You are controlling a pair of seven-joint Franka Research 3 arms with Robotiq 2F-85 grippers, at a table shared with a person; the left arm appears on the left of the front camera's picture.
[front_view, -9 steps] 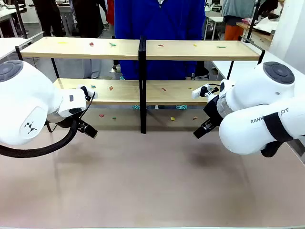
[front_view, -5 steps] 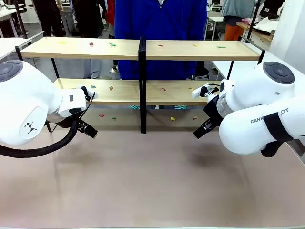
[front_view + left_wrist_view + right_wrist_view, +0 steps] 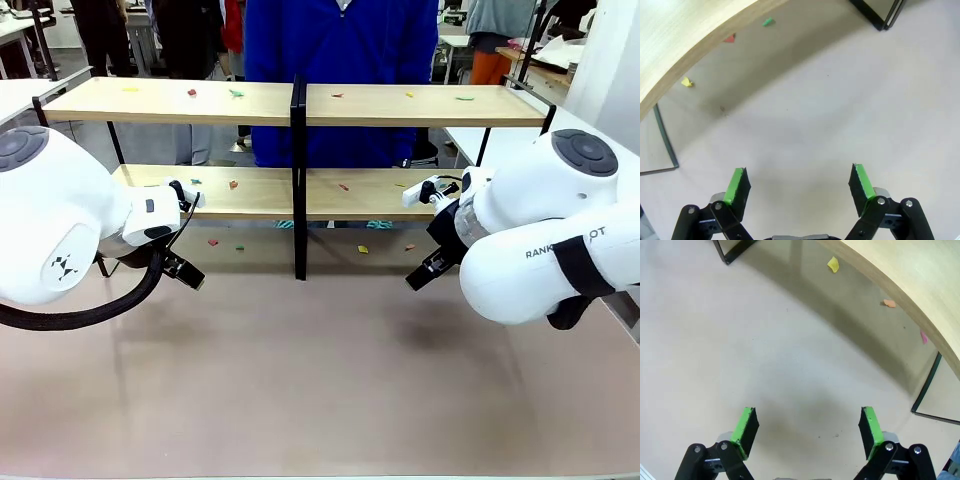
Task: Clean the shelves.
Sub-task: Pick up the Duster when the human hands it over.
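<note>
Light-wood shelves (image 3: 380, 105) stood across the table's (image 3: 320, 380) far side, long axis running left to right, open front facing the robot. Small coloured scraps (image 3: 233, 184) dotted both boards. Both the left jaws and right jaws hung wide open and empty, low over the table. Best approach, probably: enter level between tiers and pinch one scrap at a time.
</note>
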